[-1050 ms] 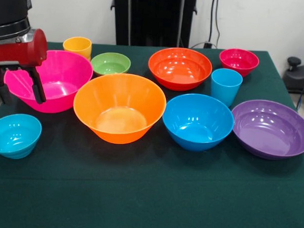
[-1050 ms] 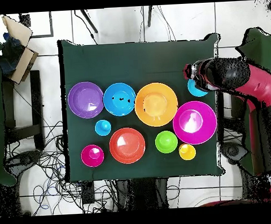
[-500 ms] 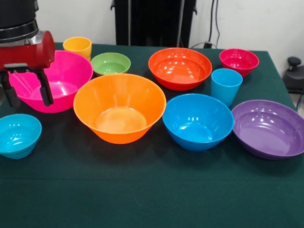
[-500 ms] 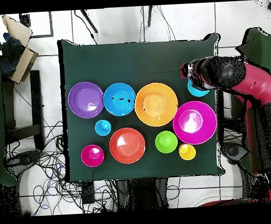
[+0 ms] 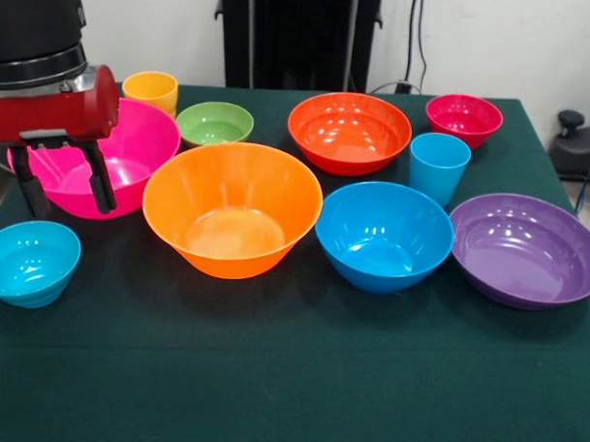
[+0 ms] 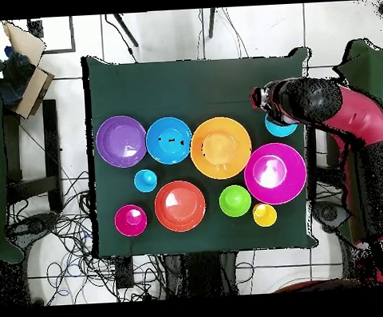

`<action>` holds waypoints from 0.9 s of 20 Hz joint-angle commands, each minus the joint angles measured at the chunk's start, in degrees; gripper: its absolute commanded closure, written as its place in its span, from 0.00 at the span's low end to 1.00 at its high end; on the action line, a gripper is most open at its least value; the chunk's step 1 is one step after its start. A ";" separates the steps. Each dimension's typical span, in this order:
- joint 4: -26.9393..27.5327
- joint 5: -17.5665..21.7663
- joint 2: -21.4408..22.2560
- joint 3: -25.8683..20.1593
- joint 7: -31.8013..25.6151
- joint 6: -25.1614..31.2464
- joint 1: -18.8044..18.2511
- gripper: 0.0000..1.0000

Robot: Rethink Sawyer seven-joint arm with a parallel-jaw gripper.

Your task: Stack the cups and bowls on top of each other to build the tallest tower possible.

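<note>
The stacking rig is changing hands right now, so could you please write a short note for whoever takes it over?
Gripper: open, empty, hanging in front of the large pink bowl, above and to the right of the small teal bowl.
Layout: every piece stands alone on the table. Large orange bowl in the middle, blue bowl and purple bowl beside it; behind them the yellow-orange cup, green bowl, red-orange bowl, light blue cup and magenta bowl.
Done: nothing stacked.
Left: the whole tower.

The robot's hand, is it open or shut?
Open: the hand shows two black fingers spread apart with nothing between them, above the teal bowl.
</note>
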State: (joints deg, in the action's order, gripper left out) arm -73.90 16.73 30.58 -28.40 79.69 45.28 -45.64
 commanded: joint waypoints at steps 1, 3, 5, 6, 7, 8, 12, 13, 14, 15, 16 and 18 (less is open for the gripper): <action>1.14 7.19 -5.84 0.59 -6.74 -0.14 3.55 0.00; 0.99 7.56 -6.10 1.37 -6.18 -0.52 3.68 0.00; 1.78 8.16 -7.31 2.41 -5.93 -0.07 3.98 0.00; 1.97 8.34 -7.82 2.79 -5.67 -0.31 4.01 0.00; 2.68 8.66 -9.00 3.15 -5.55 -0.67 3.87 0.00; 3.03 8.78 -9.66 3.13 -5.67 -0.99 3.65 0.00; 4.57 9.29 -11.36 2.39 -6.66 -0.81 2.77 0.00; 4.83 9.30 -11.58 2.08 -6.93 -0.58 2.59 0.00; 4.79 9.39 -11.61 1.89 -6.87 -0.51 2.43 0.00; 4.91 9.35 -11.66 1.89 -6.48 -0.38 2.40 0.00; 5.02 9.31 -11.72 1.88 -6.10 -0.24 2.37 0.00; 5.25 9.09 -12.39 2.61 -4.35 0.51 2.53 0.00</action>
State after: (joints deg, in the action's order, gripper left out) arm -71.55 21.38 21.19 -27.78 79.69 45.25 -43.77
